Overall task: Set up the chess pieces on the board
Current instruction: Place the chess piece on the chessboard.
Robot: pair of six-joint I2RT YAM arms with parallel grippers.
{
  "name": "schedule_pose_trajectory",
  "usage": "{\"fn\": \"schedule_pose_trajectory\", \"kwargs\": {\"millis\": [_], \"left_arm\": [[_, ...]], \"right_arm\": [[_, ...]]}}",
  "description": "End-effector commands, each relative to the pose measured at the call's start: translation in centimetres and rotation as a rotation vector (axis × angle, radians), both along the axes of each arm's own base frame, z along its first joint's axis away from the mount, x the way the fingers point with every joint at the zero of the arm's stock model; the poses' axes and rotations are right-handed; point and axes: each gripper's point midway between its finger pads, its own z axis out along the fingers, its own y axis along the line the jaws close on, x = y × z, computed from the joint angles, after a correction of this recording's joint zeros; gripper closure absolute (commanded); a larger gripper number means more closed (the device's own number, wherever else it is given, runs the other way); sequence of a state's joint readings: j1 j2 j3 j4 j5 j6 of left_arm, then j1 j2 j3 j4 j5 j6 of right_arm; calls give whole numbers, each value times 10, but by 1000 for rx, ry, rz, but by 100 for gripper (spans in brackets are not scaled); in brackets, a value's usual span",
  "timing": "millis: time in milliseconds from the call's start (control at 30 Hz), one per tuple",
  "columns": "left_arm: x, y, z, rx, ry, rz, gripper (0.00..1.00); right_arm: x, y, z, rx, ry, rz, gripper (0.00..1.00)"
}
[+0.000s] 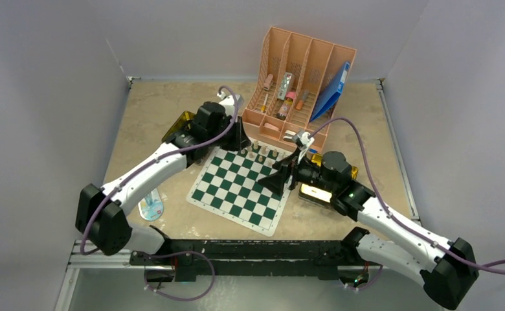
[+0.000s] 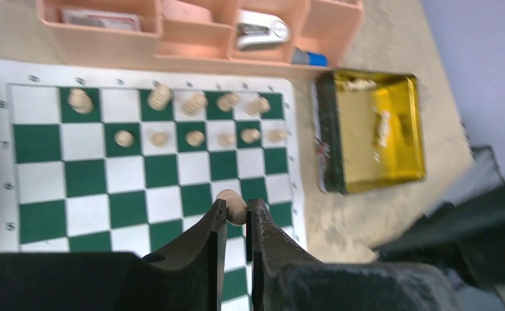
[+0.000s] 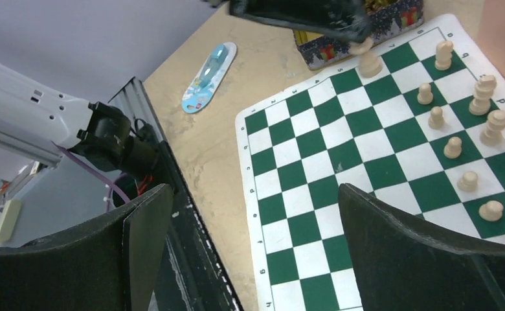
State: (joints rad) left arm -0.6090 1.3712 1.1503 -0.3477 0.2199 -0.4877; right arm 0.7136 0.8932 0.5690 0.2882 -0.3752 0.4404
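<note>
Pawn, pale tan [image 2: 232, 202], is clamped in left jaws over flat green-and-white checked board [image 2: 127, 208] near shiny gold rectangular tin [image 2: 405, 162]; other tan chess pieces [image 2: 195, 137] stand in two far rows; right jaws gape wide apart.

Prob. robot lab cell: plain grey walls [image 1: 43, 58], tan table [image 1: 153, 103], mounting rail [image 1: 250, 247].

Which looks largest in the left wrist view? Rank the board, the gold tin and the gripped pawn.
1. board
2. gold tin
3. pawn, smallest even though it is nearest the camera
</note>
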Motion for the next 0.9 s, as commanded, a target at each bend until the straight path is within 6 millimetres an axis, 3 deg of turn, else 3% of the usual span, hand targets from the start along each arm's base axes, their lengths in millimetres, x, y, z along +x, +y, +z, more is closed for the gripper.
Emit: {"fn": "schedule_pose_trajectory", "kwargs": {"millis": [0, 167, 400, 867], "left_arm": [[58, 6, 14, 78, -179, 134, 100], [92, 3, -11, 155, -171, 174, 100], [120, -8, -49, 238, -139, 164, 100], [135, -3, -103, 303, -103, 185, 100]], "right_arm": [[-1, -11, 39, 20, -89, -40, 1], [-5, -26, 58, 46, -127, -91, 1], [1, -38, 75, 69, -150, -178, 1], [7, -49, 70, 22, -138, -243, 1]]}}
